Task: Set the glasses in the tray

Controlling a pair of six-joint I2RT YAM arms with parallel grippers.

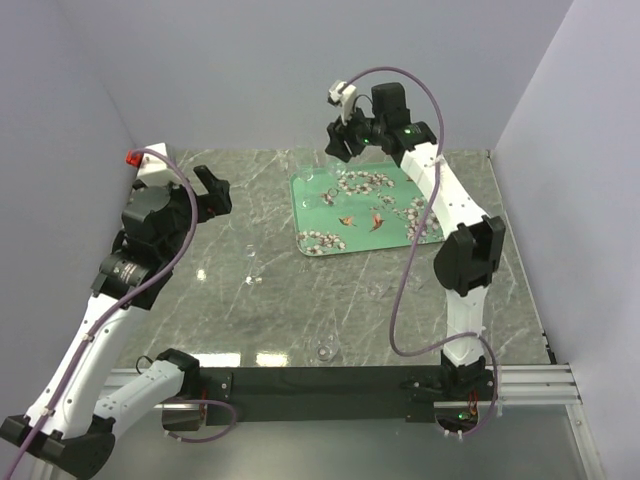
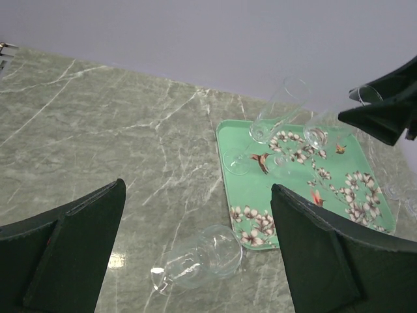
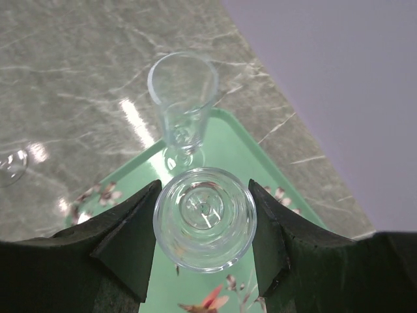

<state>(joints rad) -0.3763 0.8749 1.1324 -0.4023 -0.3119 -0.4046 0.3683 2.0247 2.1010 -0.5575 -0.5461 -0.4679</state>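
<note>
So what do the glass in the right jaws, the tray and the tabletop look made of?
The glass: clear, glossy, fully see-through; glass or clear plastic. The tray: smooth printed teal, thin rounded rim; likely plastic or melamine. The tabletop: grey-green, veined, reflecting lights; polished stone or a laminate.

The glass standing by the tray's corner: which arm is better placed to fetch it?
Left. The left pincer is open and empty, with the standing glass just ahead of it. The right pincer is busy holding another glass above the tray.
</note>
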